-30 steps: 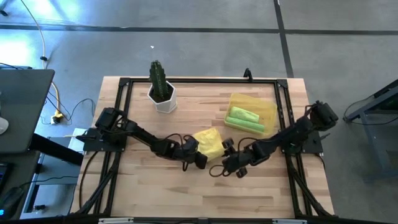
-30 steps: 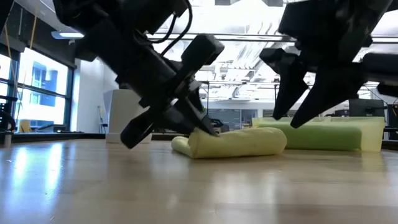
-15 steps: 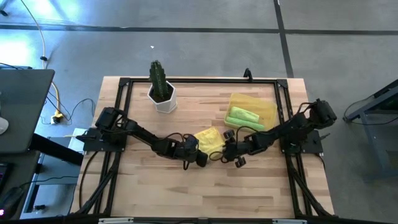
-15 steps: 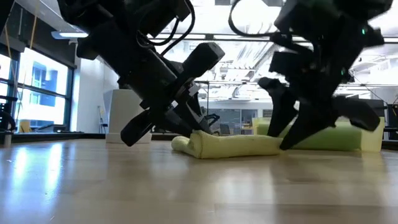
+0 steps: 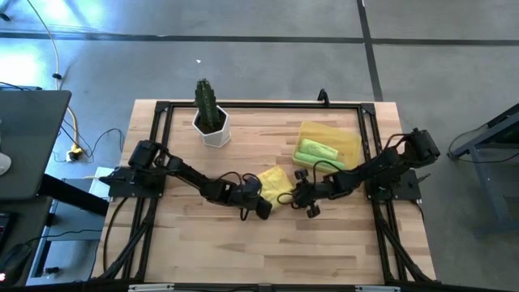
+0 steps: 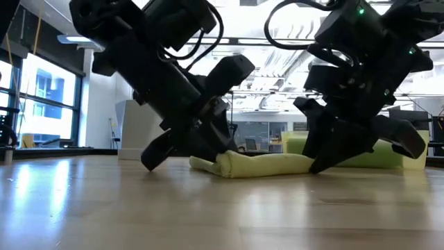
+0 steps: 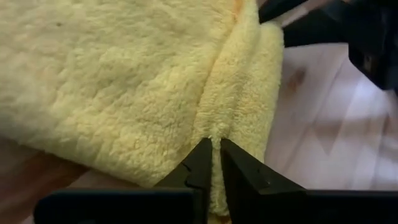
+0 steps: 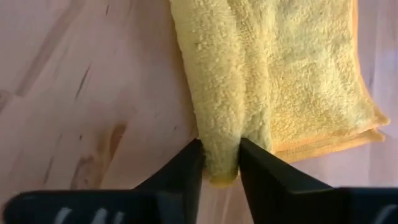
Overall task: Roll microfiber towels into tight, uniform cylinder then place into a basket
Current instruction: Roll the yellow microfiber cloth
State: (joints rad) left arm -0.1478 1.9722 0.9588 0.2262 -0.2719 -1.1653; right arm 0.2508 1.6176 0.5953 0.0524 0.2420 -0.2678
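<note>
Both arms are dark, near black throughout, built of jointed segments on blocky bases; the left arm (image 5: 182, 174) and the right arm (image 5: 377, 166) show the same construction; thin black cables loop loosely beside the forward joints of each, and further cables trail from the bases; the low view shows angular matte housings with chamfered edges and a small green light on the right arm's upper housing; the left gripper (image 7: 214, 163) and the right gripper (image 8: 217, 163) each carry two flat, black, tapering fingers (image 8: 186, 171) with smooth matte faces.
</note>
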